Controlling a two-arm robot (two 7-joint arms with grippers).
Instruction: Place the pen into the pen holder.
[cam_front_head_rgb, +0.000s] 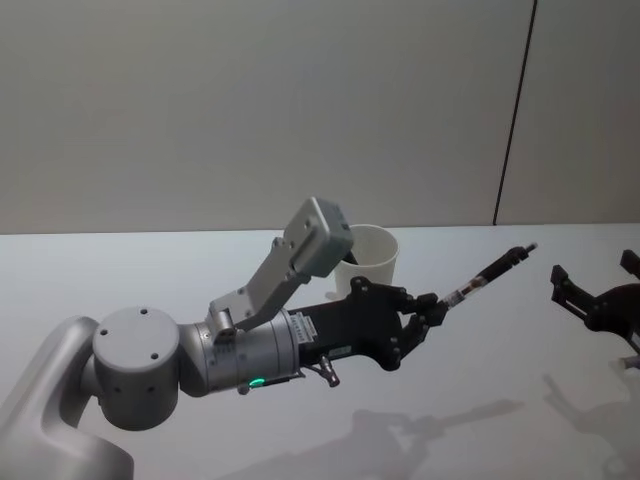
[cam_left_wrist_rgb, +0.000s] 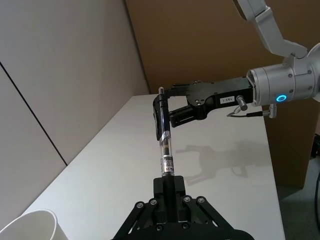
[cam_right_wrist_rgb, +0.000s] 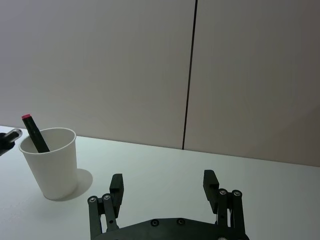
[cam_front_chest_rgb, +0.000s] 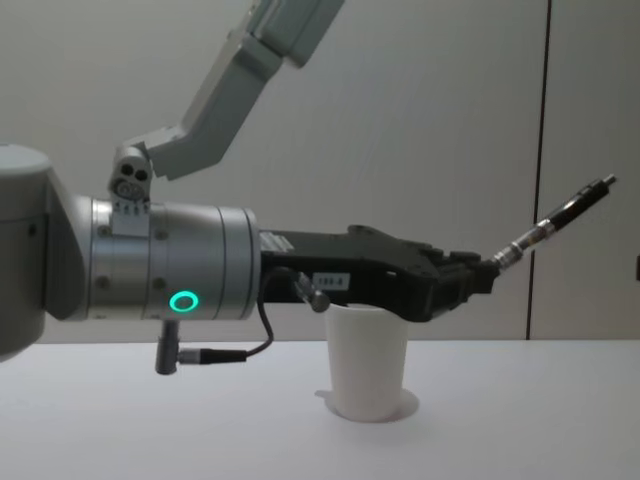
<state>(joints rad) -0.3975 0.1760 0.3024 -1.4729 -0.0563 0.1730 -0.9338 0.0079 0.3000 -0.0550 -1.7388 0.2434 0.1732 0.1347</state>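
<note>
You have the left gripper (cam_front_head_rgb: 435, 305) clamped on 1 end of the pen (cam_front_head_rgb: 490, 272), which slants up toward the robot's right, clear of the table (cam_front_head_rgb: 150, 270) and outside the pen holder (cam_front_head_rgb: 375, 255). The pen holder stands upright near the table's far edge, with 1 red-capped marker (cam_right_wrist_rgb: 34, 131) inside. The right gripper (cam_right_wrist_rgb: 163, 180) hangs spread apart toward the table's right edge.
</note>
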